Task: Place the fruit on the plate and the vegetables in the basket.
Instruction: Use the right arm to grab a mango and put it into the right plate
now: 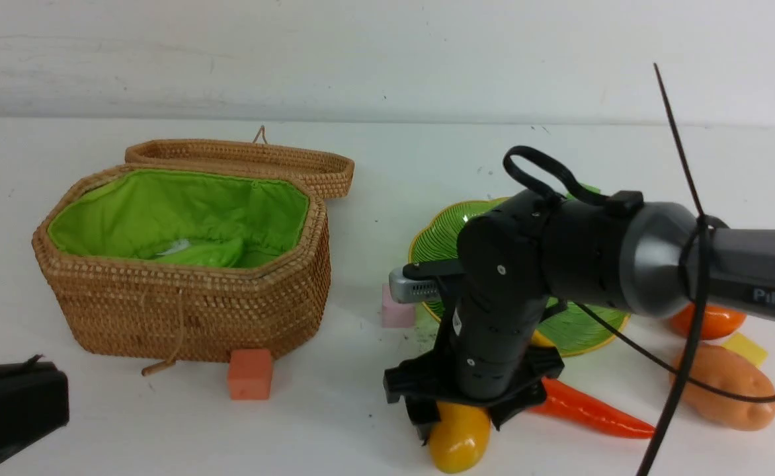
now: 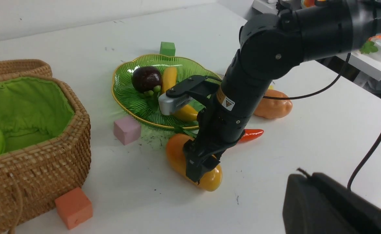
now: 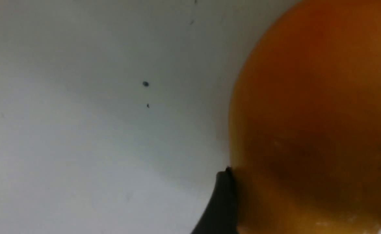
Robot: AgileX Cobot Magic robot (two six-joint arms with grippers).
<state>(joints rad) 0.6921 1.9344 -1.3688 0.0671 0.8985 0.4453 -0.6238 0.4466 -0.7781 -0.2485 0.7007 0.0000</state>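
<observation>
Reaching down just in front of the plate point(image 2: 130, 99), on the robot's side of it, your right hand point(image 1: 461, 418) sits over the mango point(image 1: 459, 443). Its fingers point(image 3: 223, 201) stand wide, one on each side of the fruit. The one your wrist camera shows clearly lies right against the orange skin, but you have yet to clamp that hand on the mango. The mango itself rests on the desk point(image 1: 334, 410), just off the plate's near rim.

Up on the plate you have the mangosteen point(image 2: 146, 78) and the banana point(image 2: 169, 78) side by side. The red chili pepper lies in front of the plate too, just right of the mango, and the potato point(image 1: 725, 387) sits off the plate's right side. A pink cube point(image 1: 397, 311) stands just beside the plate's left edge.

Well to the left of the plate is the basket point(image 1: 182, 311), lid thrown back and green lining showing. Your left hand point(image 1: 10, 403) sits far to the left of the plate, nearer the robot than the basket is. It is only partly in view, and its fingers are together.
</observation>
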